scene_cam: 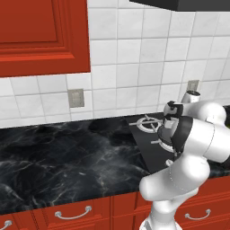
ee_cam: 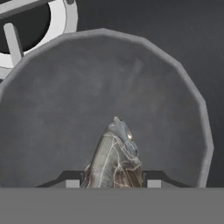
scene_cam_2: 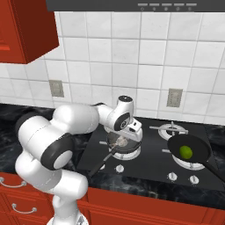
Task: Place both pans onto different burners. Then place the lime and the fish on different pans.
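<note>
- Over the front left burner (scene_cam_2: 127, 151), the hand (scene_cam_2: 119, 141) hung low above the grey pan (scene_cam_2: 123, 146), pointing down into it.
- Between its two fingers (ee_cam: 72, 178) sat the fish (ee_cam: 114, 155); the hand was pinching it, one finger on either flank.
- From the hand camera the fish's head pointed away from the fingers, towards the middle of the pan (ee_cam: 100, 92), and its body ran back between them.
- Whether the fish already touched the pan floor I could not tell.
- The pan's rim curved round the fish on all but the near side in that view, so the fish lay well within it.
- A long black handle (scene_cam_2: 100, 163) stuck out from this pan towards the front edge of the cooktop (scene_cam_2: 149, 165).
- Part of another burner (ee_cam: 41, 26), with its pale ring and grate, showed beyond the pan's rim.
- On the front right burner (scene_cam_2: 190, 161) sat the black pan (scene_cam_2: 195, 145), its handle reaching off to the right.
- The lime (scene_cam_2: 186, 152) lay inside that black pan, well apart from the hand and the fish.
- The back right burner (scene_cam_2: 172, 130) stood bare.
- From the left base camera the arm (scene_cam: 193, 143) covered most of the cooktop (scene_cam: 150, 150), with one back burner (scene_cam: 147, 122) showing beside it.
- Dark marbled worktop (scene_cam: 63, 152) stretched away to the left of the cooktop.
</note>
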Controlling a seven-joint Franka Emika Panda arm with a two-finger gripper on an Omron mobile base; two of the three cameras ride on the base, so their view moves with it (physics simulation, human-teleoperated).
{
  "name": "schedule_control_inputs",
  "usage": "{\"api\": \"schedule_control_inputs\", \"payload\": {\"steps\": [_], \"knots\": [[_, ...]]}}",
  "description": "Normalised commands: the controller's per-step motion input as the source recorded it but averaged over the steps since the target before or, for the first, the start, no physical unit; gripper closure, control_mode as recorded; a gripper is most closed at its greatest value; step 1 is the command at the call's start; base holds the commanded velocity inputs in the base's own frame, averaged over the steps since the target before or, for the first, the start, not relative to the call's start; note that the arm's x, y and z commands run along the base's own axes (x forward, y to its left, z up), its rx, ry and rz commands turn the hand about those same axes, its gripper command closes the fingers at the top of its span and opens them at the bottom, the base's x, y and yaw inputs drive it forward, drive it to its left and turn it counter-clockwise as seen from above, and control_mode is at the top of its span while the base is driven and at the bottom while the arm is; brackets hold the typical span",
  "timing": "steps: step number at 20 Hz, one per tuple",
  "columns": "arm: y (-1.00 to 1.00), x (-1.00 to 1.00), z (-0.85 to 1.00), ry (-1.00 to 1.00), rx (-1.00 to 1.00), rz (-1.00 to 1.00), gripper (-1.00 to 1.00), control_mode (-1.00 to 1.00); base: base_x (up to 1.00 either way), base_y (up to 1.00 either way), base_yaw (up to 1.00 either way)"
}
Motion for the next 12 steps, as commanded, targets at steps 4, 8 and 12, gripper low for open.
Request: {"api": "schedule_control_inputs", "payload": {"steps": [4,8,12], "knots": [[-0.03,0.11,-0.04,0.0,0.0,0.0,1.0,-1.0,0.0,0.0,0.0],[0.0,0.07,-0.12,0.0,0.0,0.0,-1.0,-1.0,0.0,0.0,0.0],[0.0,0.05,-0.1,0.0,0.0,0.0,-1.0,-1.0,0.0,0.0,0.0]]}}
